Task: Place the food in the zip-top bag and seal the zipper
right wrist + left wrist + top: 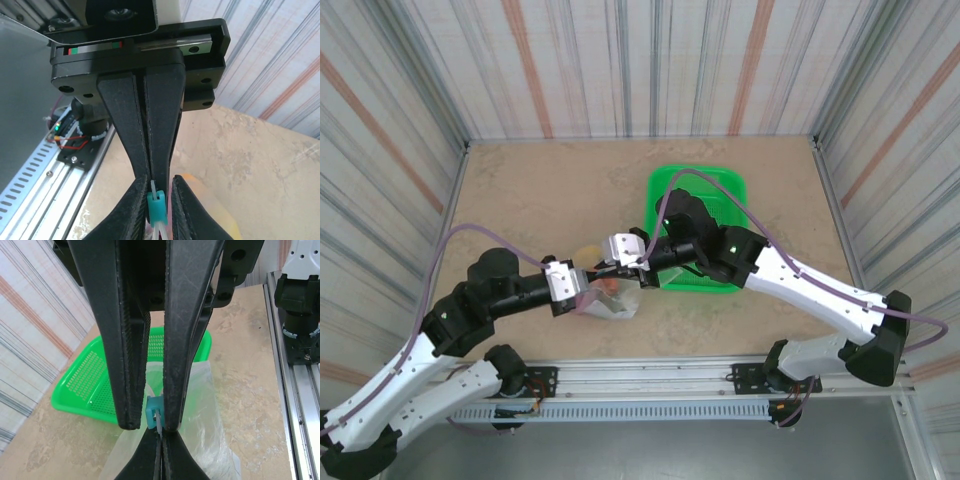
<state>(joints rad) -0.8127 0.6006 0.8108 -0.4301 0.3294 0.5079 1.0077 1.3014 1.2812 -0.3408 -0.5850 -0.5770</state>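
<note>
The clear zip-top bag (pixel 612 304) hangs from my left gripper above the table in front of the basket, with orange-red food (pixel 608 286) showing inside and a yellow piece (pixel 586 253) just behind it. Both grippers meet over the bag's mouth. My left gripper (pixel 160 434) is shut on the zipper strip at the bag's (pixel 207 420) edge. My right gripper (pixel 161 182) is still part open around the light-blue slider tab (pixel 158 207), which sits between its fingers (pixel 127 390). In the right wrist view the left gripper's (pixel 150 170) fingers pinch the strip right behind the slider, and a yellow piece (pixel 215 210) lies below.
The green mesh basket (pixel 720 180) stands behind the bag towards the right, partly under the right arm. The metal rail (pixel 300 390) and arm bases run along the near table edge. Striped walls enclose the table on three sides.
</note>
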